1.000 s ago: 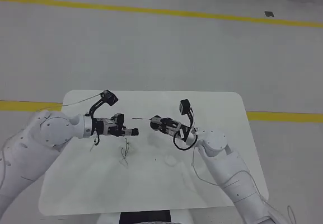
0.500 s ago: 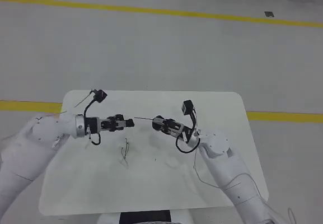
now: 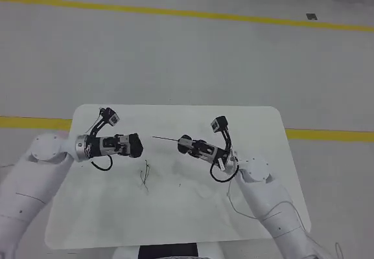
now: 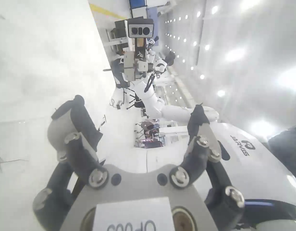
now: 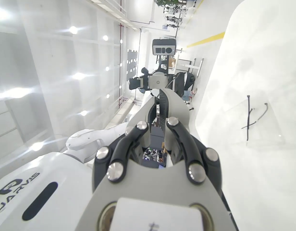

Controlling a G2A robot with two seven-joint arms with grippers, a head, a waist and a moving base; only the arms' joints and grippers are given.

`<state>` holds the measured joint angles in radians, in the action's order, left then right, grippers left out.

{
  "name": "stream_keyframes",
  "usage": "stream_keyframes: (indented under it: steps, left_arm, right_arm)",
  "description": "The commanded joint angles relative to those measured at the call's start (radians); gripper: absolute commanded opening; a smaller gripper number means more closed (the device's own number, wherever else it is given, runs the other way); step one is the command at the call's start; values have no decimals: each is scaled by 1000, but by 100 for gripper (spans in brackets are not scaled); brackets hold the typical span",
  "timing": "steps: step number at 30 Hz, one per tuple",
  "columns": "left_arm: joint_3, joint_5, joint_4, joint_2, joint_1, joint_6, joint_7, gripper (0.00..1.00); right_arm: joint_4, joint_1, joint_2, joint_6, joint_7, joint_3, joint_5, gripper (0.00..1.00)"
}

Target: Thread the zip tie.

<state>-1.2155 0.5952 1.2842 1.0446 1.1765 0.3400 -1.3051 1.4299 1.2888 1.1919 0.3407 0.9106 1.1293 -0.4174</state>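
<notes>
My right gripper [image 3: 181, 144] is shut on a thin black zip tie [image 3: 165, 139], held level above the white table [image 3: 251, 123] with its free tip toward the left arm. In the right wrist view the tie [image 5: 163, 102] runs out between the shut fingers [image 5: 179, 104]. My left gripper [image 3: 137, 145] stands open a short way from the tie's tip, with nothing between its black-padded fingers [image 4: 77, 114]. In the left wrist view the right gripper [image 4: 134, 66] faces it, the tie's tip [image 4: 107, 69] sticking out.
Loose black zip ties [image 3: 145, 173] lie on the table in front of the two grippers; in the right wrist view these loose ties [image 5: 248, 118] sit on a thin clear sheet [image 5: 270, 131]. A yellow floor line [image 3: 342, 135] runs past the table.
The left gripper has drawn back to the left, away from the tie's tip that it met half a second ago. The right gripper with the tie has barely shifted.
</notes>
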Motion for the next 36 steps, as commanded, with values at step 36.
stream_keyframes:
  steps: [36]
  left_arm:
    - [133, 176, -73, 37, -63, 0, -85, 100]
  right_arm:
    - [-56, -52, 43, -1, 151, -85, -146, 0]
